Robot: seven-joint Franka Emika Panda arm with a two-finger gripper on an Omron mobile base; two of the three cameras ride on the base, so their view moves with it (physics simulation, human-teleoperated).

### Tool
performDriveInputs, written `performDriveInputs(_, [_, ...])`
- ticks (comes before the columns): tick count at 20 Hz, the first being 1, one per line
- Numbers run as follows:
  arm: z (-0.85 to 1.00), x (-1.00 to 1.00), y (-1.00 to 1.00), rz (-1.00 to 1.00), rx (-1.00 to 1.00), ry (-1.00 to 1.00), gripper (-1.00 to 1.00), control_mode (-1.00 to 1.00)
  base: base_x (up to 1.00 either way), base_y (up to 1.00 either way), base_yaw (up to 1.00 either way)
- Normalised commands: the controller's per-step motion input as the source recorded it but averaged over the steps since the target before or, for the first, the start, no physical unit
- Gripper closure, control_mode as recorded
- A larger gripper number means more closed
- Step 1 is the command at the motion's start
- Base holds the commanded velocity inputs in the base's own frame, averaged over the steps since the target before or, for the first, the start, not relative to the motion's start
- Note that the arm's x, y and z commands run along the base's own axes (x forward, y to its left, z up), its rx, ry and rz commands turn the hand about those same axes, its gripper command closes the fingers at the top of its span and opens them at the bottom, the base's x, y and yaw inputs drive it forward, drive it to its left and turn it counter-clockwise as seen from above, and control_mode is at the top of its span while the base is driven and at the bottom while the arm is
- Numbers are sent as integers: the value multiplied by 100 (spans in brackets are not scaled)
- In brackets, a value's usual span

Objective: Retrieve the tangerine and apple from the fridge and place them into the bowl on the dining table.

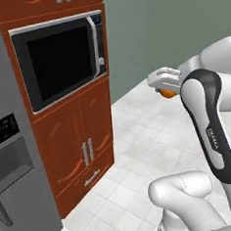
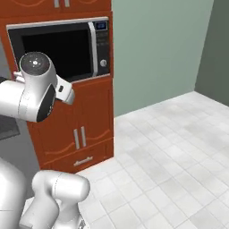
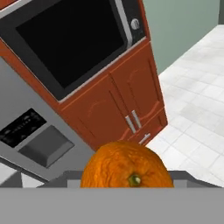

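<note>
Small light lettering on black part of arm link (image 1: 213,140), just behind hand, too blurred to read. Microwave control panel (image 2: 102,26) ahead of hand: lit display, characters unreadable. Fridge dispenser panel (image 1: 3,130): markings illegible.

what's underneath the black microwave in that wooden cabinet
Below the black built-in microwave sit two red-brown cabinet doors with silver vertical handles, then a drawer with a horizontal handle. The doors are closed, so their contents are hidden.

Dimpled, glossy-skinned tangerine (image 3: 126,165); matt grey metal fridge (image 1: 10,160); red-brown wood cabinet (image 1: 80,140); glossy black microwave (image 1: 59,55).
</note>
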Motion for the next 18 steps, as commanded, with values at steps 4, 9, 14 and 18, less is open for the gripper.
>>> performDriveInputs(4, [0, 0, 0, 0, 0, 0, 100, 100, -70, -31, -57])
performDriveInputs(9, [0, 0, 0, 0, 0, 0, 100, 100, -73, -34, -55])
performDriveInputs(14, [0, 0, 0, 0, 0, 0, 100, 100, -83, -23, -54])
performDriveInputs(18, [0, 0, 0, 0, 0, 0, 100, 100, -91, 0, -51])
